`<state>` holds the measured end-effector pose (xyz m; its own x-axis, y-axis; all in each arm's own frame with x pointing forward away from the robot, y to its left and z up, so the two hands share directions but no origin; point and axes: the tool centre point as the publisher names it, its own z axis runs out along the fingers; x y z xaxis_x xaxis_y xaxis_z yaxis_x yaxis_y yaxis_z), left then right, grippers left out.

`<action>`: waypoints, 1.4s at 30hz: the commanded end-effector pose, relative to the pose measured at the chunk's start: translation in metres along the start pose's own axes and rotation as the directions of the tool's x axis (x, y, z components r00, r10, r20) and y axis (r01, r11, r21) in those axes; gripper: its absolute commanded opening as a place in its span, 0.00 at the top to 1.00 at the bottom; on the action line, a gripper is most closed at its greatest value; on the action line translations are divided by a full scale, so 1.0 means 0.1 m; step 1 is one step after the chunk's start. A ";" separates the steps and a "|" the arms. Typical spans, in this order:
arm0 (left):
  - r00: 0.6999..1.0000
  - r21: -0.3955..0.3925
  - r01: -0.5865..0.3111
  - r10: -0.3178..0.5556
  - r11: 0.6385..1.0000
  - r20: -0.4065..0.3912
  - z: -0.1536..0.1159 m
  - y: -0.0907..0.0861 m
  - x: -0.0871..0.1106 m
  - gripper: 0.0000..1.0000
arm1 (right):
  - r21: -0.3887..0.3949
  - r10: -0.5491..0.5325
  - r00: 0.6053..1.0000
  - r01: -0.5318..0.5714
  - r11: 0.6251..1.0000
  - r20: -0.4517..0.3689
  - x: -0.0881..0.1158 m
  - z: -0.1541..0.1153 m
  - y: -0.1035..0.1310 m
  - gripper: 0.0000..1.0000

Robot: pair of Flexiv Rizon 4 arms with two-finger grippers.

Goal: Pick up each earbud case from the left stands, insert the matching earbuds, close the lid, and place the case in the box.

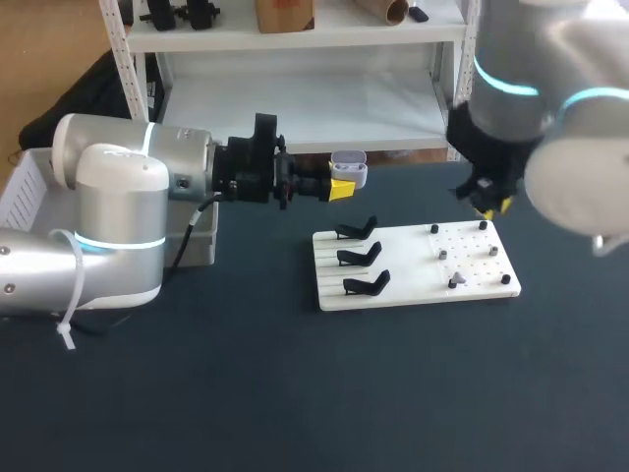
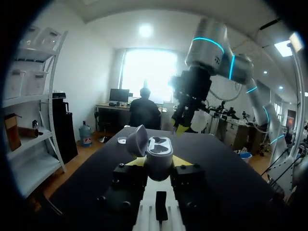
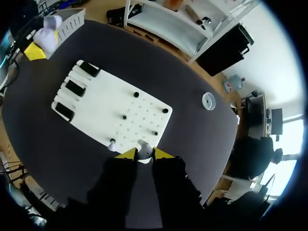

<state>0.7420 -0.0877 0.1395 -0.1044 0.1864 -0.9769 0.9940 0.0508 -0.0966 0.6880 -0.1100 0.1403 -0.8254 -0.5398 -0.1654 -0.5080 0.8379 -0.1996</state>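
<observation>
My left gripper [image 1: 341,189] is shut on a white earbud case [image 1: 350,169] with its lid open, held in the air behind the white board [image 1: 413,295]. In the left wrist view the case [image 2: 159,150] sits between the yellow tips, lid [image 2: 136,139] tipped to one side. My right gripper [image 1: 488,204] hangs above the board's far right corner. Its wrist view shows the right gripper [image 3: 143,154] shut on a small white earbud [image 3: 143,147]. Three black stands [image 1: 362,257] on the board's left side are bare. Another earbud [image 1: 454,281] sits on a peg.
Several small dark pegs [image 1: 483,224] stick up from the board's right half. A grey bin [image 1: 29,187] stands at the table's far left behind my left arm. Dark tabletop [image 1: 314,393] stretches in front of the board.
</observation>
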 end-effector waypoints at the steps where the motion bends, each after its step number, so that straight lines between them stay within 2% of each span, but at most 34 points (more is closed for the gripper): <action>1: 1.000 -0.004 -0.002 0.002 1.000 0.003 0.00 -0.01 0.01 1.00 | -0.039 -0.021 1.000 0.022 0.999 0.002 -0.12 -0.66 0.16 1.00; 5: 1.000 -0.004 -0.002 0.002 1.000 0.003 0.00 -0.01 0.01 1.00 | -0.097 -0.066 0.997 0.069 0.993 0.033 -0.23 -0.90 0.39 1.00; 8: 1.000 -0.004 -0.002 0.002 1.000 0.003 0.00 -0.01 0.01 1.00 | -0.102 -0.174 0.984 0.175 0.979 0.025 -0.31 -1.01 0.59 1.00; 20: 1.000 -0.004 -0.002 0.002 1.000 0.003 0.00 -0.01 0.01 1.00 | -0.102 -0.174 0.984 0.175 0.979 0.025 -0.31 -1.01 0.59 1.00; 21: 1.000 -0.004 -0.002 0.002 1.000 0.003 0.00 -0.01 0.01 1.00 | -0.100 -0.062 0.997 0.058 0.993 -0.041 -0.32 -0.99 0.60 1.00; 22: 1.000 -0.004 -0.002 0.002 1.000 0.003 0.00 -0.01 0.01 1.00 | -0.114 0.050 0.999 -0.052 0.992 -0.015 -0.34 -1.03 0.70 1.00; 24: 1.000 -0.004 -0.002 0.002 1.000 0.003 0.00 -0.01 0.01 1.00 | -0.079 0.219 0.975 -0.221 0.972 -0.038 -0.41 -1.05 0.82 1.00; 25: 1.000 -0.004 -0.002 0.002 1.000 0.003 0.00 -0.01 0.01 1.00 | -0.072 0.253 0.967 -0.255 0.964 -0.030 -0.44 -1.05 0.85 1.00; 26: 1.000 -0.004 -0.002 0.002 1.000 0.003 0.00 -0.01 0.01 1.00 | 0.000 0.341 0.936 -0.342 0.940 -0.088 -0.47 -1.04 0.92 1.00; 27: 1.000 -0.004 -0.002 0.002 1.000 0.003 0.00 -0.01 0.01 1.00 | -0.020 0.379 0.922 -0.382 0.924 -0.074 -0.50 -1.04 0.94 1.00; 28: 1.000 -0.004 -0.002 0.002 1.000 0.003 0.00 -0.01 0.01 1.00 | -0.003 0.456 0.882 -0.460 0.888 -0.118 -0.52 -1.03 0.98 1.00; 29: 1.000 -0.004 -0.002 0.002 1.000 0.003 0.00 -0.01 0.01 1.00 | -0.002 0.469 0.876 -0.472 0.882 -0.117 -0.54 -1.03 0.99 1.00; 30: 1.000 -0.004 -0.002 0.002 1.000 0.003 0.00 -0.01 0.01 1.00 | 0.031 0.510 0.850 -0.511 0.859 -0.132 -0.57 -1.06 1.02 1.00; 31: 1.000 -0.004 -0.002 0.002 1.000 0.003 0.00 -0.01 0.01 1.00 | 0.041 0.516 0.848 -0.516 0.856 -0.121 -0.60 -1.10 1.05 1.00; 32: 1.000 -0.004 -0.002 0.002 1.000 0.003 0.00 -0.01 0.01 1.00 | 0.027 0.510 0.852 -0.511 0.859 -0.119 -0.62 -1.15 1.10 1.00; 33: 1.000 -0.004 -0.002 0.002 1.000 0.003 0.00 -0.01 0.01 1.00 | 0.013 0.473 0.875 -0.475 0.880 -0.098 -0.67 -1.17 1.13 1.00; 42: 1.000 -0.004 -0.002 0.002 1.000 0.003 0.00 -0.01 0.01 1.00 | 0.013 0.473 0.875 -0.475 0.880 -0.098 -0.67 -1.17 1.13 1.00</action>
<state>0.7420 -0.0876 0.1396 -0.1045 0.1864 -0.9769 0.9940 0.0509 -0.0966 0.6548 0.0251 0.2404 -0.9849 -0.0844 -0.1509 -0.0701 0.9928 -0.0975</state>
